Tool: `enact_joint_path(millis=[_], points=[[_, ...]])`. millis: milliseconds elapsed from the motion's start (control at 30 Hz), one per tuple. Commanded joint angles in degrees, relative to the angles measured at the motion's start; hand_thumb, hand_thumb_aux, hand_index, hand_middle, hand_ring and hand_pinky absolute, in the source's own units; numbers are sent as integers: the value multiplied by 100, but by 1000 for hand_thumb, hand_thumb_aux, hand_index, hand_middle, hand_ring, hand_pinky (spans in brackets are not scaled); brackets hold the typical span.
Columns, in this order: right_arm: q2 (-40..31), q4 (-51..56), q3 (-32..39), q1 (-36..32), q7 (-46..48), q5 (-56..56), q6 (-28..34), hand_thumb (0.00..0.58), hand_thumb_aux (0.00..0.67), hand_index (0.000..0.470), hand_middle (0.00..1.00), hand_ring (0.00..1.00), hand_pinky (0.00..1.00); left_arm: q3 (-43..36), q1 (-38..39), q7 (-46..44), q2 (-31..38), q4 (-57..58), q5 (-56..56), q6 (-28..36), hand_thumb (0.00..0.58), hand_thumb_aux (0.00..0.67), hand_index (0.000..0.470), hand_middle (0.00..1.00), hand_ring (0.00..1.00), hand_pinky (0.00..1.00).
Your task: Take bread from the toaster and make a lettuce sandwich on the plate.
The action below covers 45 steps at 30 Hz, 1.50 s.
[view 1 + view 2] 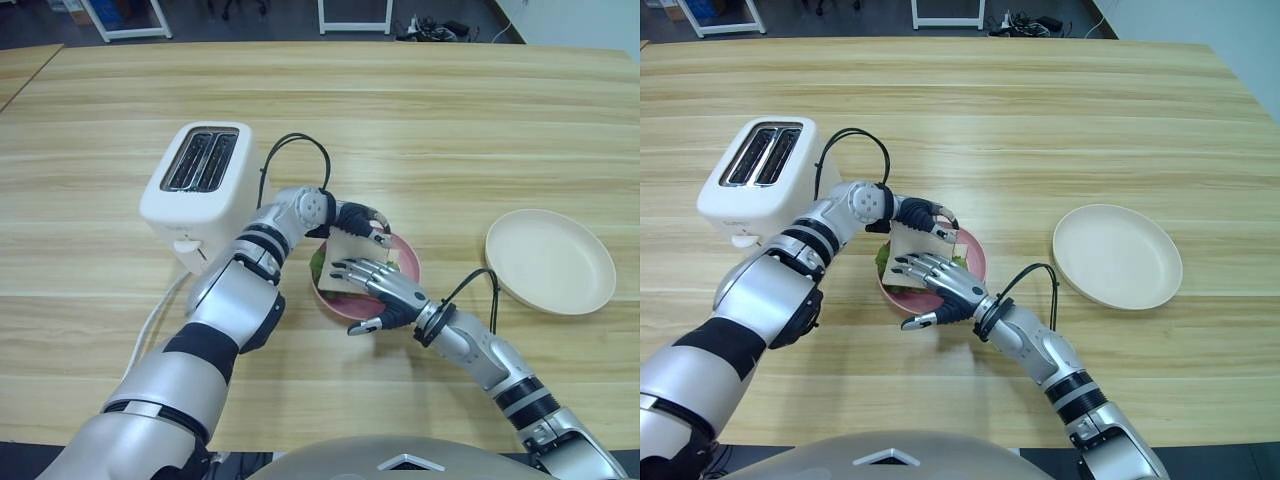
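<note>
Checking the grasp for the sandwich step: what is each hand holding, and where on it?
The left hand grips the bread slice by its top edge, over the pink plate. The right hand grasps nothing, fingers spread over the slice's lower part.

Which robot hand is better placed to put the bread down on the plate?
Probably left: the left robot hand grips the bread above the plate; the right robot hand is open, empty.

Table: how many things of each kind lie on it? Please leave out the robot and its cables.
Toaster: 1
Plates: 2 (pink plate, cream plate)
Bread slices: 2 in sight
Lettuce: 1 piece in sight
Total: 6
</note>
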Motion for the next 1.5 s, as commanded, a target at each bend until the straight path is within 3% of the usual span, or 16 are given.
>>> enact_joint_path(millis=[33,67,100,500,767,800,833,867,900,967,1000,1033,1067,1100,1267,1500], points=[[-212,490,410,319,693,-171,314,0,0,0,0,0,0,37,-355,925,-153,-56,140,285,0,0,0,353,353,353],[-224,503,436,316,702,-169,326,0,0,0,0,0,0,2,-409,1173,-142,-45,237,374,0,0,0,51,51,51],[-232,504,450,314,708,-161,337,0,0,0,0,0,0,-47,-454,1398,-128,-38,342,438,0,0,0,0,0,0],[-278,474,413,223,576,-14,346,0,0,0,0,0,0,-384,-1020,3356,294,1,1075,691,0,0,0,0,0,0],[-30,-929,-750,313,-143,1592,-262,0,0,0,0,0,0,1936,-312,2140,622,-1332,-1920,-1692,0,0,0,0,0,0],[-72,-1181,-925,390,-80,1982,-349,0,0,0,0,0,0,2070,115,1768,662,-1975,-2447,-1977,261,173,122,0,0,0],[-117,-1393,-1080,463,-30,2285,-422,140,87,61,0,0,0,2129,565,1431,709,-2686,-2953,-2177,452,355,249,114,114,114],[-173,-1619,-1217,551,36,2582,-489,201,129,90,0,0,0,2117,1104,993,795,-3577,-3596,-2182,501,423,297,184,184,184],[-273,-1855,-1305,670,185,2964,-565,363,260,182,0,0,0,2006,1779,508,975,-4684,-4376,-2004,580,659,463,365,365,365],[-572,-2177,-1368,941,550,3619,-724,532,478,335,0,0,0,1530,3183,-524,1583,-6696,-5822,-1668,580,670,470,973,973,973],[-742,-2249,-1371,1075,726,3858,-796,580,670,470,0,0,0,1245,3813,-1026,1969,-7406,-6251,-1592,580,670,470,1000,1000,1000],[-921,-2299,-1348,1218,907,4071,-861,580,670,470,67,67,67,873,4389,-1504,2466,-7810,-6323,-1731,580,670,470,1000,1000,1000],[-1091,-2324,-1296,1355,1085,4216,-917,580,670,470,349,349,349,567,4830,-1866,2935,-7936,-6080,-1980,580,670,470,1000,1000,1000],[-1369,-2296,-1162,1531,1331,4206,-1063,580,670,470,1000,1000,1000,310,5265,-2202,3451,-7858,-5713,-2386,580,670,470,1000,1000,1000],[-2205,-1948,-663,2048,2359,3843,-1412,580,670,470,1000,1000,1000,405,6277,-2566,4003,-7671,-5078,-2439,580,670,470,1000,1000,1000],[-1902,-1172,-392,1905,2776,2980,-1031,580,670,470,1000,1000,1000,260,6482,-2411,3496,-6830,-3959,-1830,580,670,470,1000,1000,1000]])
